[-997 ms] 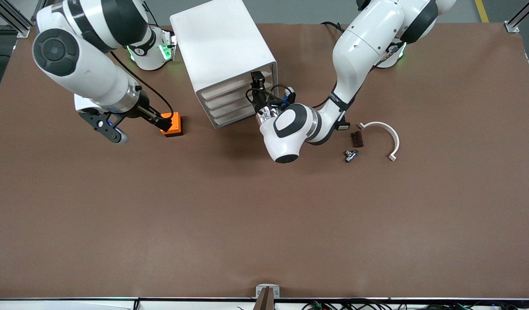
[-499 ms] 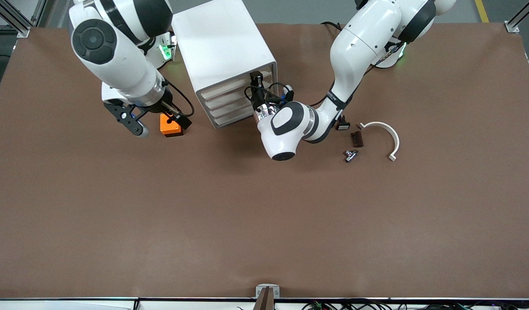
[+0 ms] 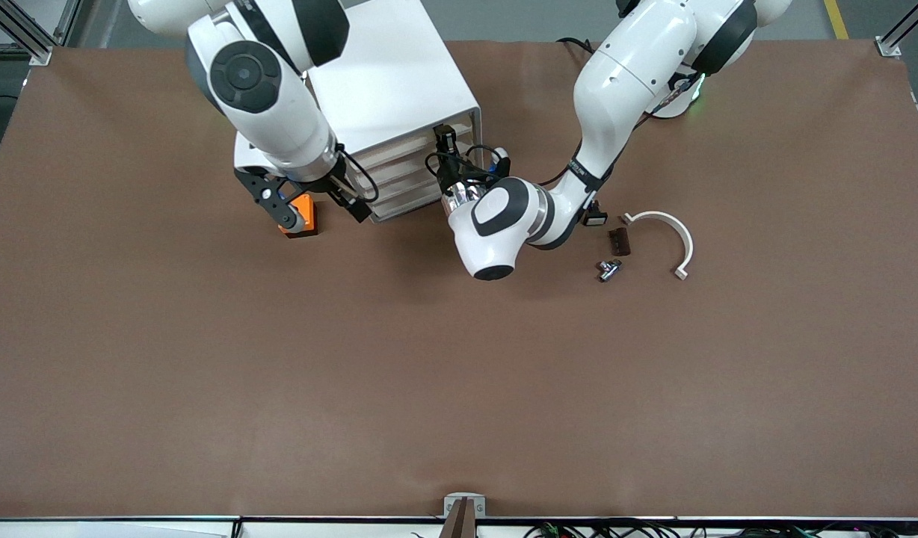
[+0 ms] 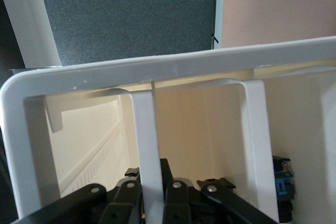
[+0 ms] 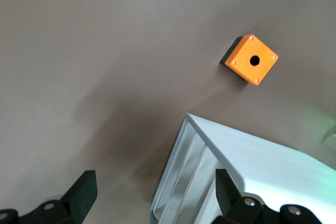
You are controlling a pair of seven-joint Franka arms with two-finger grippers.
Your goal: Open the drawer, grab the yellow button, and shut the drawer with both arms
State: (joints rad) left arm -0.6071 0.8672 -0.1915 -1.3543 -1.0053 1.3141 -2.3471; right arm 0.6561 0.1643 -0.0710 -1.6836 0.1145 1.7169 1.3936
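Opening comes first: the white cabinet (image 3: 388, 90) stands by the table's robot-side edge, its top drawer (image 3: 421, 146) shut, button unseen. The left gripper (image 3: 445, 153) pinches the drawer's handle (image 4: 149, 150), ready to pull. The right gripper (image 3: 321, 209), fingers spread and empty, hovers between the orange cube (image 3: 302, 218) and the cabinet front, poised to reach in.

No text, label or number can be read anywhere.

A robotics lab: two white arms bolted to a brown-covered desk (image 3: 459, 388), aluminium frame posts (image 3: 898, 33) at its corners, grey floor around.
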